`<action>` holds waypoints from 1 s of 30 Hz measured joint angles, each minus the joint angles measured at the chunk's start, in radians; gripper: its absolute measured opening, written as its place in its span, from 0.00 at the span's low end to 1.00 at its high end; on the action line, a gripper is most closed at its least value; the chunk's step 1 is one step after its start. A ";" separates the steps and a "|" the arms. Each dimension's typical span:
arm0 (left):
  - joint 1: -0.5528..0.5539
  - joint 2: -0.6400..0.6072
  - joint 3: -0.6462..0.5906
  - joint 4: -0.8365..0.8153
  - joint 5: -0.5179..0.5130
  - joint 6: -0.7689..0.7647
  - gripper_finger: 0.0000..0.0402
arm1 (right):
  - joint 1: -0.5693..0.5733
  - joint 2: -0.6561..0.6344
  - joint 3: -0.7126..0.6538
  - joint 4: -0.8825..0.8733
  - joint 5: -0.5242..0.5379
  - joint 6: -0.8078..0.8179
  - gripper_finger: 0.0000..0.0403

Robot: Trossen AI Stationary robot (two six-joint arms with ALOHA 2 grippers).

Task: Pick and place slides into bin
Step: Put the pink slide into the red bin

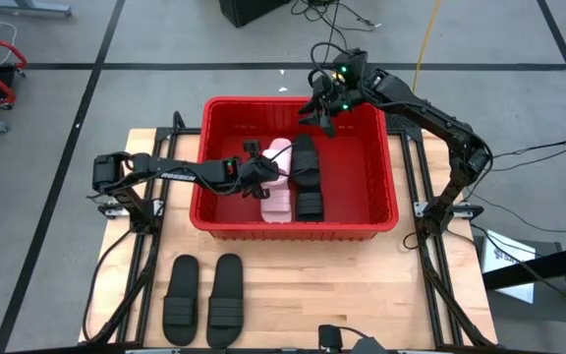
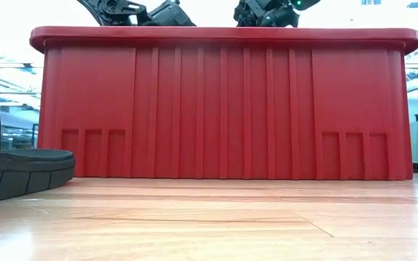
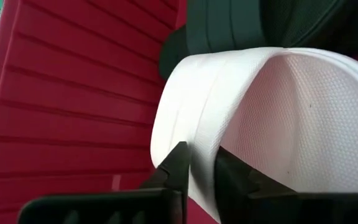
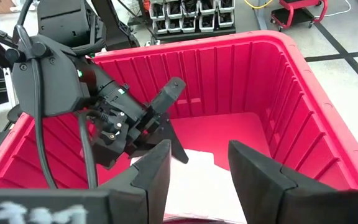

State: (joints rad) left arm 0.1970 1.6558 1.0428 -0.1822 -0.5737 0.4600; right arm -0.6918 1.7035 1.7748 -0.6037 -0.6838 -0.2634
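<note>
The red bin (image 1: 381,211) stands mid-table, and its front wall fills the low view (image 2: 223,101). Inside it lie a pale pink-white slide (image 1: 279,187) and black slides (image 1: 308,177) beside it. My left gripper (image 1: 261,177) reaches into the bin from the table's left and is shut on the pale slide (image 3: 278,118). My right gripper (image 1: 324,110) hangs open and empty over the bin's far part (image 4: 197,171), looking down on my left gripper and the pale slide (image 4: 197,183). Two black slides (image 1: 204,298) lie soles down on the table near its front edge. My left gripper pinches the pale slide's wide ribbed strap (image 3: 201,149) at its edge, one finger (image 3: 178,165) outside the strap and one (image 3: 232,177) under it, on the footbed side. The fingers come slanting down from the table's left. Whether the slide is lifted off the bin's floor, I cannot tell.
The bin's tall sloped walls (image 4: 291,93) close in my left gripper. One black slide (image 2: 13,170) shows at the left of the low view. The wooden table (image 1: 362,285) shows bare in front of the bin. Carts and cables stand on the floor around the table.
</note>
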 joint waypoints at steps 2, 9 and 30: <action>0.000 0.000 0.000 -0.003 0.001 -0.012 0.15 | 0.001 0.000 0.000 0.000 0.000 0.000 0.38; 0.000 0.000 0.000 -0.018 0.001 -0.041 0.26 | 0.020 0.000 0.000 0.000 0.001 -0.001 0.38; -0.004 0.000 0.026 -0.025 0.099 -0.044 0.62 | 0.033 0.000 0.000 0.000 0.002 -0.006 0.38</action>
State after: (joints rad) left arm 0.1935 1.6558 1.0688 -0.2070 -0.4748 0.4161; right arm -0.6590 1.7039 1.7748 -0.6033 -0.6819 -0.2694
